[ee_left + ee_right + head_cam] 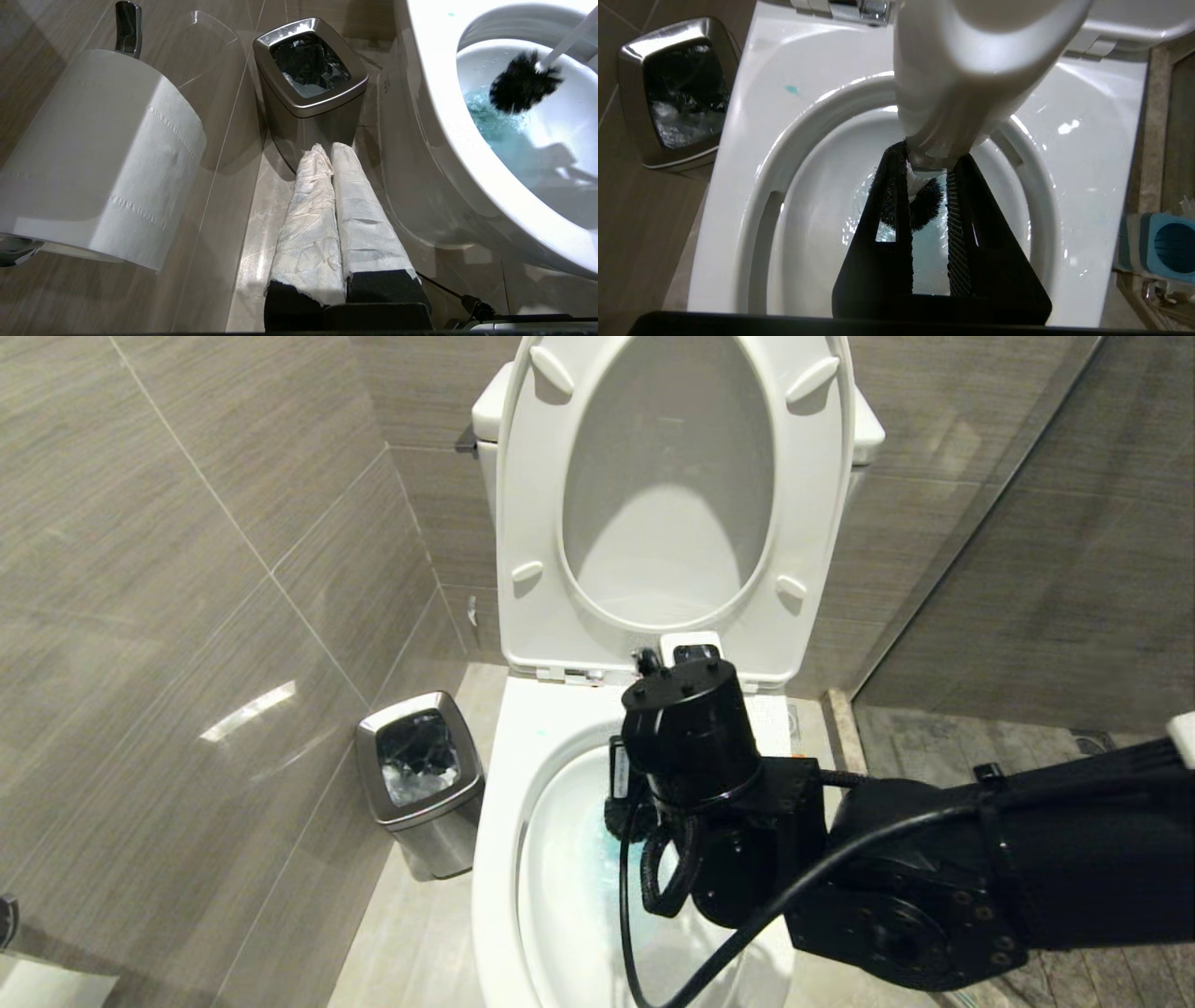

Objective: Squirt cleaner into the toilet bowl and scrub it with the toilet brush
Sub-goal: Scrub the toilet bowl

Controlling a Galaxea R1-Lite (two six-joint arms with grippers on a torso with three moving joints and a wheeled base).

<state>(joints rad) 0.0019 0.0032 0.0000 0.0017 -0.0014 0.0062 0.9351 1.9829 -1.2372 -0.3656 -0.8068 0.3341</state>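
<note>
I get bright light from overhead in the head view, but dimmer, uneven light in both wrist views. Glare streaks the glossy wall tile point(247, 711) and shines in spots on the wet rim of the toilet bowl point(1066, 127) beyond my right jaws. The brush handle point(966, 70) sits so close to that lens that it blurs into a pale mass. Its black head point(523, 81) is smeared, casting a soft shadow on the blue cleaner point(502, 133). The toilet roll point(100, 154) bulges at the frame edge.

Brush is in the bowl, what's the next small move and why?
Probably sweep the toilet brush around the toilet bowl wall. The right gripper has its jaws clamped on the handle, the bristle head sits at the turquoise cleaner, and the rest of the wall looks unscrubbed.
</note>
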